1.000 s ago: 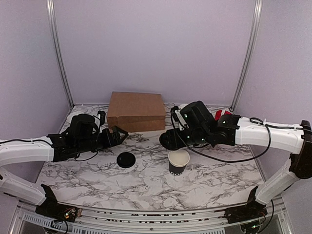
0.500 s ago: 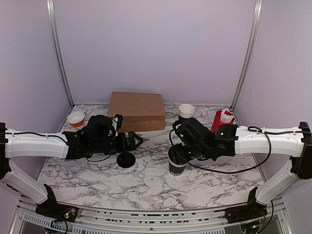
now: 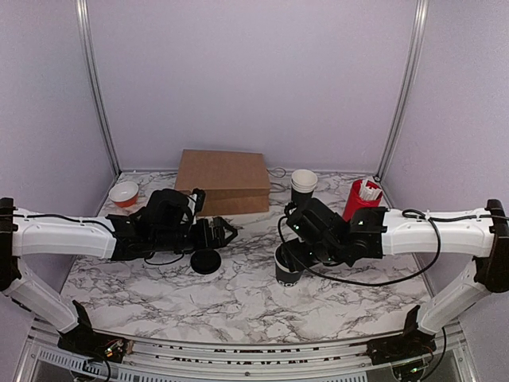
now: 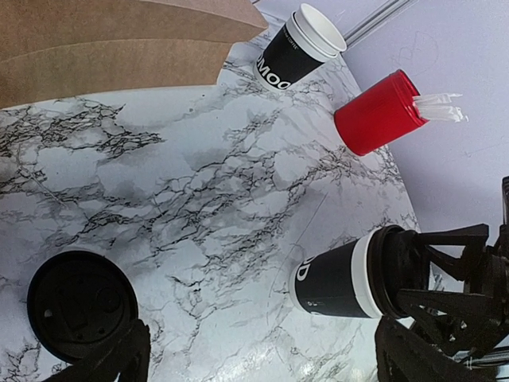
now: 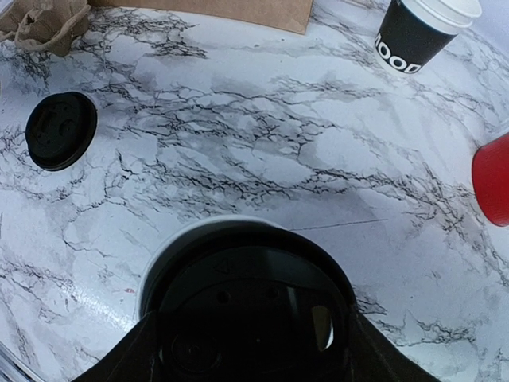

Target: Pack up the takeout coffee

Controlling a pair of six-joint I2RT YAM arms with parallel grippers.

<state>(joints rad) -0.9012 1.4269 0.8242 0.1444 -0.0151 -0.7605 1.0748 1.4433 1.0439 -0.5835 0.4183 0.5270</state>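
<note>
The takeout coffee cup (image 3: 287,275) stands upright on the marble table, black with a white rim (image 5: 181,240). A round black lid (image 5: 250,314) rests on its mouth, and my right gripper (image 3: 291,253) is shut on that lid from above, one finger on each side. In the left wrist view the cup (image 4: 338,278) shows side-on with the right gripper (image 4: 445,278) over its top. A second black lid (image 3: 206,261) lies flat on the table left of the cup. My left gripper (image 3: 228,231) hovers open just behind that lid (image 4: 78,306), with nothing between its fingers.
A brown paper bag (image 3: 223,181) lies at the back centre. A stack of white-rimmed black cups (image 3: 303,185) and a red cylinder of white sticks (image 3: 359,199) stand at the back right. A small white and orange bowl (image 3: 123,193) sits back left.
The right gripper has come down and forward with its lid, from behind the open cup onto its mouth. The left arm has reached right, ending by the loose lid.
</note>
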